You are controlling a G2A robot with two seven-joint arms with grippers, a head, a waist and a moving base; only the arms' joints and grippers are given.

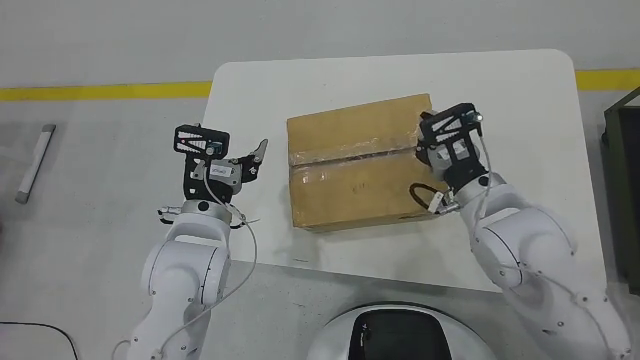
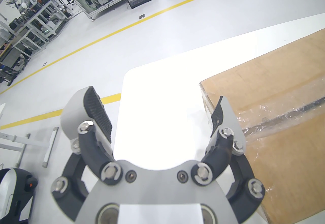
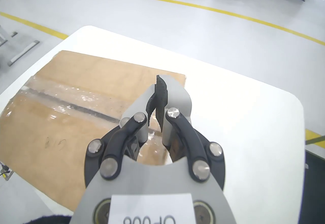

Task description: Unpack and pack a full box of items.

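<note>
Black-padded left gripper (image 2: pixel 155 108) spread wide, empty, just beside box (image 1: pixel 358 162) left end. Also empty, right gripper (image 3: pixel 158 98) pinched closed over box right end at the tape (image 1: pixel 352 156) seam. Box closed, taped, middle of table (image 1: pixel 520 100). Judged stiff cardboard, heavy if full, tape slick; best take flap edges at seam once tape is cut.

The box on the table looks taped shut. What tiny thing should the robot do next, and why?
Probably lower the shut right gripper onto the end of the clear tape strip to start breaking the seal. The brown cardboard box is closed, tape runs along its flap seam, that gripper sits over the seam's end, and the open left gripper hangs beside the box.
</note>
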